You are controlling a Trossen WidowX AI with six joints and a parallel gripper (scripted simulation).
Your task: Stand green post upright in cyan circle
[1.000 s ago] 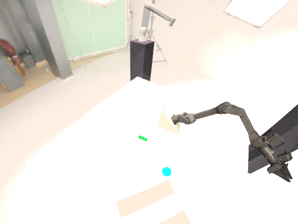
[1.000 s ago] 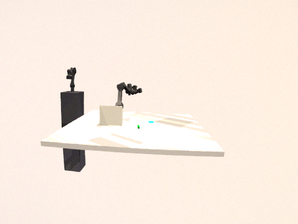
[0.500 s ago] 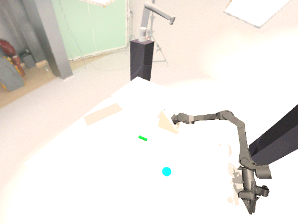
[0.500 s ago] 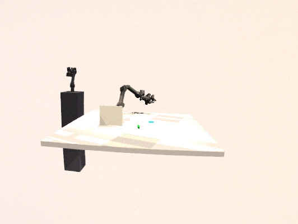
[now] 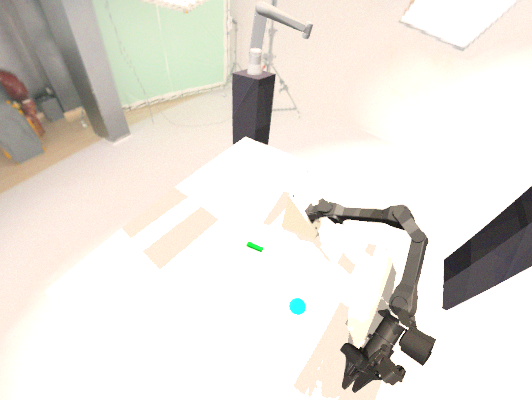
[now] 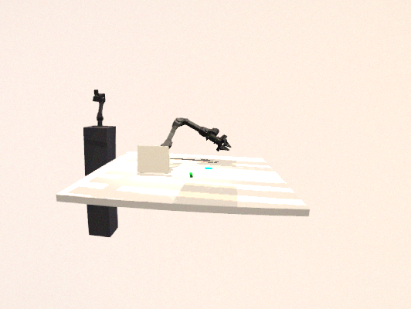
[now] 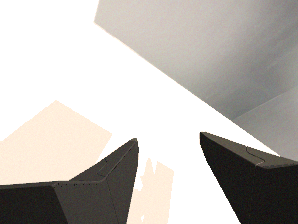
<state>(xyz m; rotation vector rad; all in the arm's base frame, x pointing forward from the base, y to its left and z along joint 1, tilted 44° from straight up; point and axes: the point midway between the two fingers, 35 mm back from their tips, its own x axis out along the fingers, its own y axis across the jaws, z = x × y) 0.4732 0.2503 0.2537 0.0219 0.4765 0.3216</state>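
The green post (image 5: 255, 247) (image 6: 191, 174) lies on its side on the white table (image 6: 185, 208). The flat cyan circle (image 5: 297, 306) (image 6: 208, 168) is on the table a short way from the post, with nothing standing in it. My gripper (image 5: 349, 388) (image 6: 229, 147) (image 7: 169, 136) is open and empty, its fingers partly spread. It hangs above the table, off to the side of the circle and farther from the post. The wrist view shows neither the post nor the circle.
A pale upright panel (image 5: 299, 222) (image 6: 153, 159) stands on the table near my arm's base, to the left of the post in the exterior view. Dark pedestals (image 5: 252, 107) (image 6: 101, 220) stand beyond the table, one with another arm (image 5: 257, 35) on top.
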